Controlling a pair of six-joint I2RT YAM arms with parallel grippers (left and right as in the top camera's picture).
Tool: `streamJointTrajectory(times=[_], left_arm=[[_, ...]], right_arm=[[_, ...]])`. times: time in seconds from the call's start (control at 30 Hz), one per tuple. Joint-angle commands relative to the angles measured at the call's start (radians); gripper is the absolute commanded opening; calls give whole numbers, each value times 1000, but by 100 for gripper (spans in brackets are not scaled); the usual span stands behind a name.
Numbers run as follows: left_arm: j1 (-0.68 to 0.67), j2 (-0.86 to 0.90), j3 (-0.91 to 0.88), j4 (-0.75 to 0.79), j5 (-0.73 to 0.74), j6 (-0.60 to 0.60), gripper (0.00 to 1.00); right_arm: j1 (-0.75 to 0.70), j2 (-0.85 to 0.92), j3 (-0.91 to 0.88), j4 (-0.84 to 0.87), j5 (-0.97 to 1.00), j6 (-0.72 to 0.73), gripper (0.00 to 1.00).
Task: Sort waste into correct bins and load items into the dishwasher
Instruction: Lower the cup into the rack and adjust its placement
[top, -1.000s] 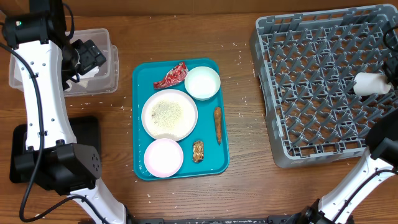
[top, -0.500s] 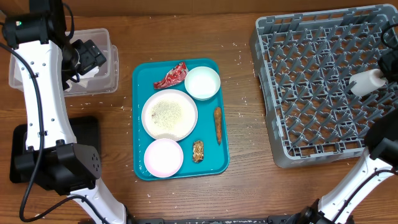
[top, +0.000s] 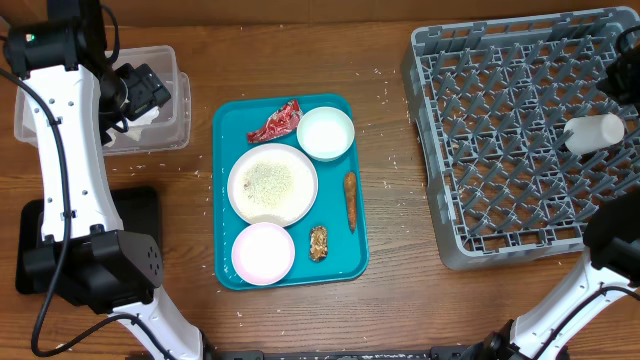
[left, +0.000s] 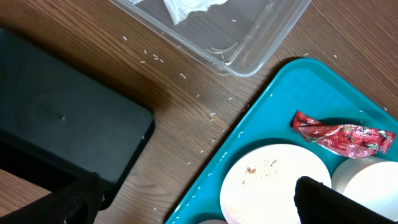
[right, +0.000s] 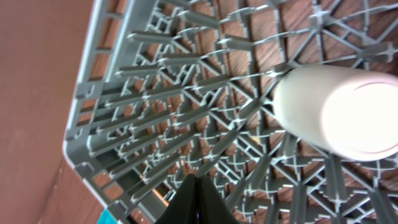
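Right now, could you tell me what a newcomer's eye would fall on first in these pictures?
The teal tray mid-table, holding a crumb-strewn plate and a red wrapper among other dishes. Then the big grey dish rack on the right, with one white cup lying on its side near its right edge.

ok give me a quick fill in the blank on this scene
The wrapper on the tray is coloured ___.
The white cup lies in the grey ___.
The tissue sits in the ___ bin, not the black bin.
Missing: red; rack; clear.
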Motion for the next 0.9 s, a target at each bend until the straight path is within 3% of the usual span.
streamJointTrajectory(times=[0.0, 0.23, 0.7, 0.87], left_arm=[[-1, -4, 4, 2, -13, 19, 100], [-1, -4, 4, 0, -13, 20, 100], [-1, -4, 4, 2, -13, 19, 100], [-1, -4, 4, 1, -13, 19, 100]], right_arm=[[34, -34, 21, -2, 16, -36, 4], [29, -30, 20, -16, 440, 108, 6], [26, 71, -4, -9, 378, 93, 6], [29, 86, -6, -17, 448, 101, 6]])
